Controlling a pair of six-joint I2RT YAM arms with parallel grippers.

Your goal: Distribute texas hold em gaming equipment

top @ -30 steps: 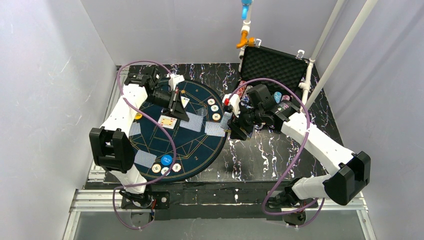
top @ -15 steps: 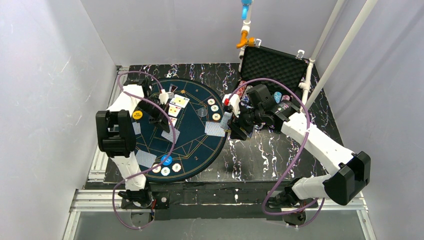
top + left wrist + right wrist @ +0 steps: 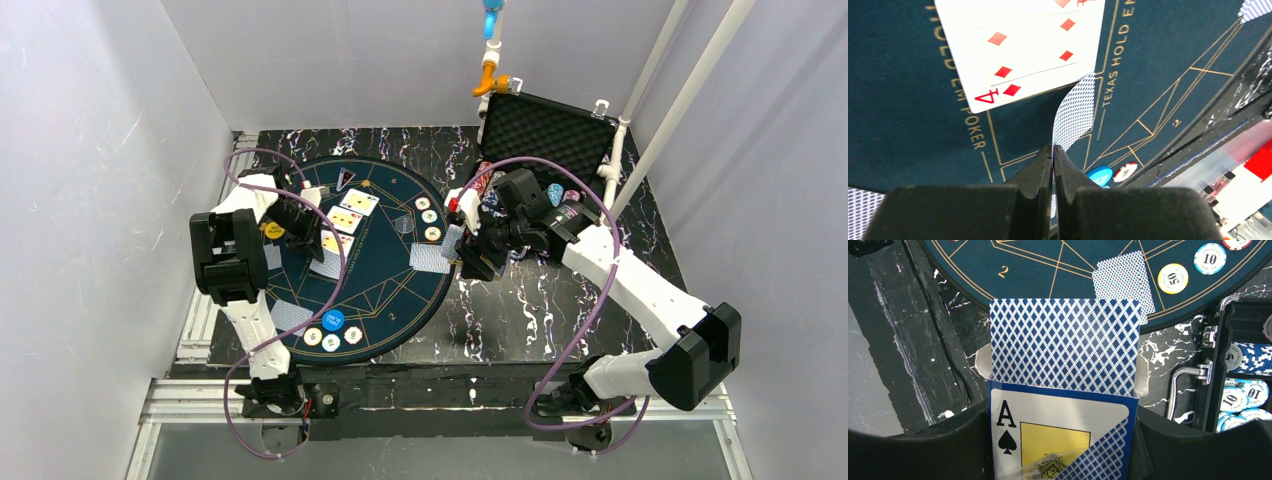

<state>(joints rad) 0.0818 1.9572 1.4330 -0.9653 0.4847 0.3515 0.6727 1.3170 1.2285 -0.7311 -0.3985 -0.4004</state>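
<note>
Black marbled tabletop carrying the round mat: at left, the left gripper is pinching a blue-backed card edge-on, jaws closed on it, just below the face-up four of diamonds. At right, the right gripper is clamping the card box near the mat's edge, with the deck protruding from it. Dealing appears to be under way; the next move calls for laying this card flat beside the four and releasing it.

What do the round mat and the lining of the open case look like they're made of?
Round mat: likely felt or cloth, matte dark blue, printed gold lines, no glare. Case lining: black foam, by its dimpled egg-crate surface.
</note>
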